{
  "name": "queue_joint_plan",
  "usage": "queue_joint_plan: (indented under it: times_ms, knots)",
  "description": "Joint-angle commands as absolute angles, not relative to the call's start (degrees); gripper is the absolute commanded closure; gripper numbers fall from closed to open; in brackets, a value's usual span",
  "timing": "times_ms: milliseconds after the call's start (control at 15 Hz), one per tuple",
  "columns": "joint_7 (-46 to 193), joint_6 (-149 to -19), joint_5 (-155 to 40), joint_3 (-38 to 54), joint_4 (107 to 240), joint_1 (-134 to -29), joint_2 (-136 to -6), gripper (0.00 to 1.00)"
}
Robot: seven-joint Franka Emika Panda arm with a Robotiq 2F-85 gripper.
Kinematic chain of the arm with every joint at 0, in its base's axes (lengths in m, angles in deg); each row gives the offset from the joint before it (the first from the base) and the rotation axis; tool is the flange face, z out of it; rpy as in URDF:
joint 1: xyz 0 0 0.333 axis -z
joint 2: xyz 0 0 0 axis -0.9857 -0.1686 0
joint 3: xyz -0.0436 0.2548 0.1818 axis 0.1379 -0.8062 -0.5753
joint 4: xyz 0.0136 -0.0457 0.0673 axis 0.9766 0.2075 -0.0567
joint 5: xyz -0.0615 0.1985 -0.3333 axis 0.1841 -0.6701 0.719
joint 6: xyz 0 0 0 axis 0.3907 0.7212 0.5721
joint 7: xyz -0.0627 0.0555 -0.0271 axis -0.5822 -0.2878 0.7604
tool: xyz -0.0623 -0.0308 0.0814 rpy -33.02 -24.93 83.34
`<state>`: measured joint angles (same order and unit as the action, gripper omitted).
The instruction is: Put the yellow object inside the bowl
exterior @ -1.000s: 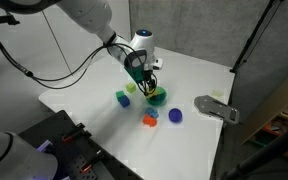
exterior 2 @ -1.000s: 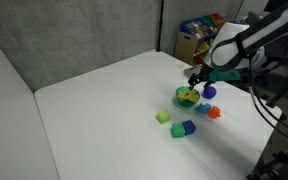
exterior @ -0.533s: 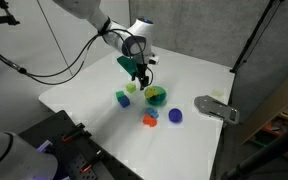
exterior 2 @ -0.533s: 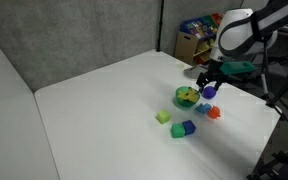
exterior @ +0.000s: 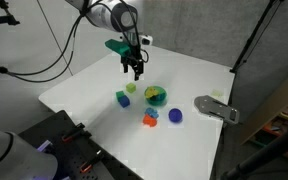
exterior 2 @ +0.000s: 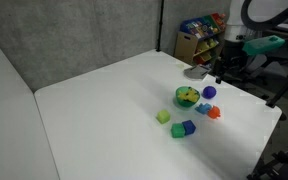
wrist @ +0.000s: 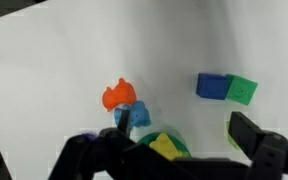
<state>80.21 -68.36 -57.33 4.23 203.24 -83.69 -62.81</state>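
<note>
Hanging above the white table (exterior: 94, 80), the gripper (exterior: 134, 70) sits clear of the toys, its fingers apart and holding nothing.
The arm reaches in from high up, with the wrist pointing straight down. The yellow object (wrist: 164, 147) lies inside the green bowl (exterior: 160, 101), which in both exterior views stands on the table below and a little to one side of the gripper, near a blue ball (exterior 2: 209, 92).
</note>
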Motion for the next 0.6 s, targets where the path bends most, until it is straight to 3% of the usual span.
queue_joint_plan:
  times_ms: [0,533]
  knots:
    - [83.7,-65.0,-54.0,3.9,206.7,-83.8,-54.5,0.0]
    - [81.2,-65.7,-57.1,3.6,211.1,-82.4,-42.5,0.0]
